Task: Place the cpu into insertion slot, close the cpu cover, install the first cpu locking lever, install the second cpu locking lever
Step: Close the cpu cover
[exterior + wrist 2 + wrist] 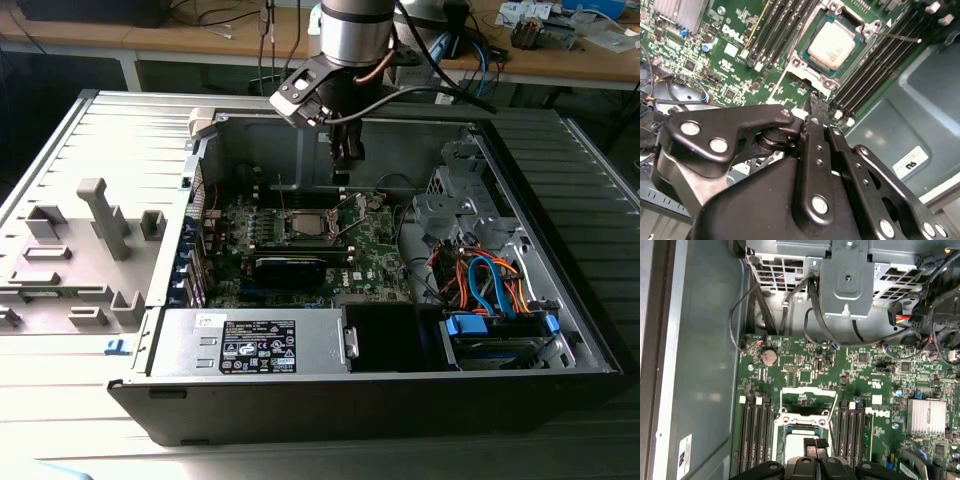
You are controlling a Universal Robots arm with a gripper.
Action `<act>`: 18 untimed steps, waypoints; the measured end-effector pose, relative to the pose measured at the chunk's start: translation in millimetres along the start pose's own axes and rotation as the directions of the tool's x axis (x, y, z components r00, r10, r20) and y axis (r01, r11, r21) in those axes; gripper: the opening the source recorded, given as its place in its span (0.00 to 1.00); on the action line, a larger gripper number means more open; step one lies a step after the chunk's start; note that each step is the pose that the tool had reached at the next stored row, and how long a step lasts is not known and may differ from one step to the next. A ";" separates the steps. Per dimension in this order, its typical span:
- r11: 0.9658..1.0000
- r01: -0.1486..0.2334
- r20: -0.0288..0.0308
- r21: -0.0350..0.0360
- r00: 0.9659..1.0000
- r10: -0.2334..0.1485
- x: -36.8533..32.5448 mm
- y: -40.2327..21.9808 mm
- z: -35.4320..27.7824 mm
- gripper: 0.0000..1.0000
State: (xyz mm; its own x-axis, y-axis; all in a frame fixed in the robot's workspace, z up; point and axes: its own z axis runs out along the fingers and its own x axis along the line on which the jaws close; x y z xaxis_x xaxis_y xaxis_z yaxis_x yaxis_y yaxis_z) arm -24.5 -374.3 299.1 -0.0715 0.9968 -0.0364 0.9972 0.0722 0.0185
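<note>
right now the cpu (832, 44) lies flat in the insertion slot (300, 226), silvery top up, so the step in hand looks to be closing the cpu cover (807, 390). your hand (815, 102) is clenched, fingertips together with nothing between them, and it hangs just above the socket's edge, near the memory slots (754, 430). the cover stands tipped up on the side of the socket toward the drive cage (847, 275), green board showing through its window.

to do this well, by the look of it, press on the cover's free upper edge, never on the chip. swing it down about its hinge in one slow arc, and keep the closed fingertips off the thin wire lever (900, 36).

the chip is square, so it has no long axis; its edges run in line with the memory slots. the cover's frame faces across the board, hinge edge low and free edge high.
</note>
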 end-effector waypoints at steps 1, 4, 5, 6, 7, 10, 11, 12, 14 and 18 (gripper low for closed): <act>1.000 0.000 0.000 0.001 1.000 0.000 -1.0 3.1 0.7 0.11; 1.000 0.000 0.000 0.001 1.000 0.000 -1.7 6.4 3.1 0.11; 1.000 0.000 0.000 0.001 1.000 0.000 -1.7 6.9 3.8 0.11; 1.000 0.000 0.000 0.001 1.000 0.000 -1.7 7.1 4.1 0.11; 1.000 0.000 0.000 0.001 1.000 0.000 -1.7 7.2 4.4 0.11; 1.000 0.000 0.000 0.001 1.000 0.000 -1.7 8.6 6.8 0.11; 1.000 0.000 0.000 0.001 1.000 0.000 -1.7 8.8 7.1 0.11; 1.000 0.000 0.000 0.001 1.000 0.000 -1.7 9.2 7.6 0.11; 1.000 0.000 0.000 0.001 1.000 0.000 -1.7 9.5 8.2 0.11; 1.000 0.000 0.000 0.001 1.000 0.000 -1.8 11.2 9.4 0.11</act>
State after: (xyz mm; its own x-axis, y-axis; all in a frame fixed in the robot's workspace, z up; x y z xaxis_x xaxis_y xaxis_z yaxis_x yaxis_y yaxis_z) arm -13.0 -375.7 290.0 -0.0715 0.9968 -0.0363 0.9972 0.0722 0.0171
